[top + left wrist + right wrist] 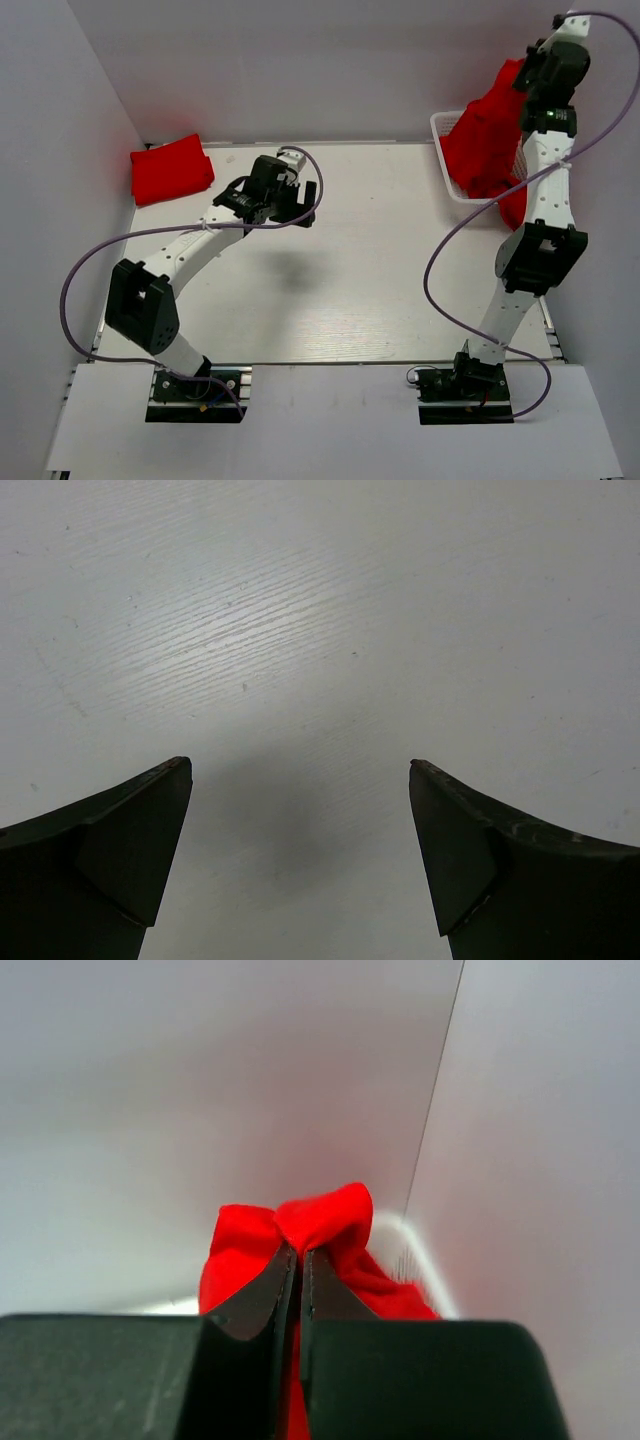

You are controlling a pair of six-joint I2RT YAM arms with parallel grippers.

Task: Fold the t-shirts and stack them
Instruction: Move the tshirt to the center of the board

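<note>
Grippers at work: right gripper (300,1252) pinches a red t-shirt (322,1215) hanging over the basket (437,125); left gripper (300,765) hovers spread wide above the table (300,600); folded t-shirt (172,170) lies far left.

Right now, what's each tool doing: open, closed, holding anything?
Left tool: open, empty, over the table.
Right tool: closed on a red t-shirt, above the white basket.
</note>
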